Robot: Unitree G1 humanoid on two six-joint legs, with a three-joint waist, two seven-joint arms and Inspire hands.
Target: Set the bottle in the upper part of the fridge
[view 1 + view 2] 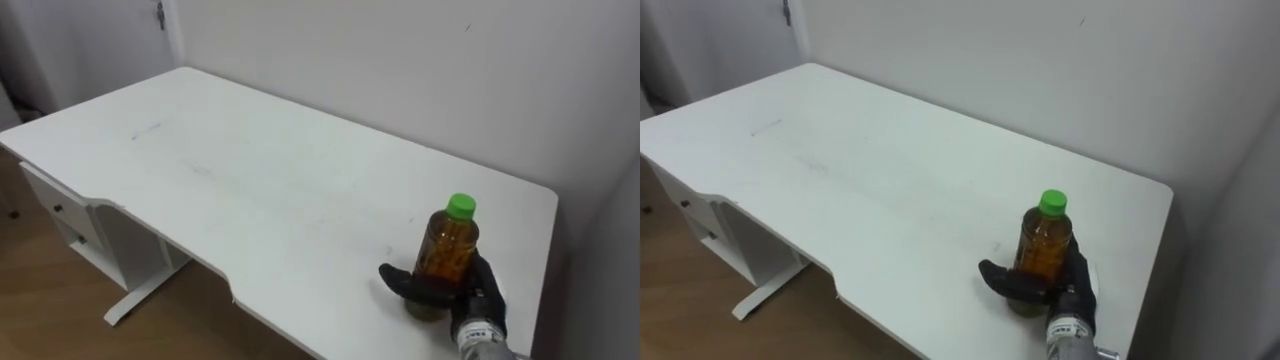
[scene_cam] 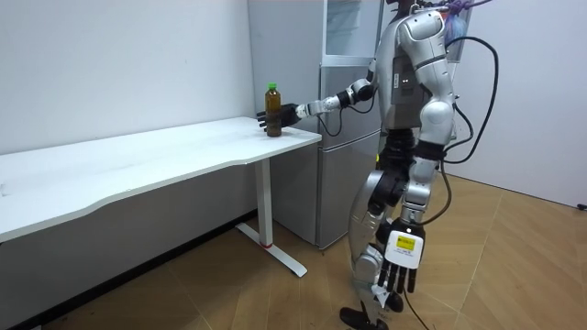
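A bottle (image 1: 448, 243) of amber liquid with a green cap stands upright near the right end of the white table (image 1: 250, 180). My right hand (image 1: 472, 296) comes in from the lower right and is shut on the bottle's lower half, thumb across the front and fingers behind it. In the room view I stand at the table's end, right arm stretched out to the bottle (image 2: 272, 99). The grey fridge (image 2: 344, 147) stands just behind that arm, its upper compartment (image 2: 349, 27) above. My left hand (image 2: 401, 271) hangs at my side with straight fingers.
A white wall runs close behind the table. A white drawer unit (image 1: 75, 225) sits under the table's left part. The table's right edge (image 1: 545, 270) lies just past the bottle, with wooden floor (image 2: 514, 266) around me.
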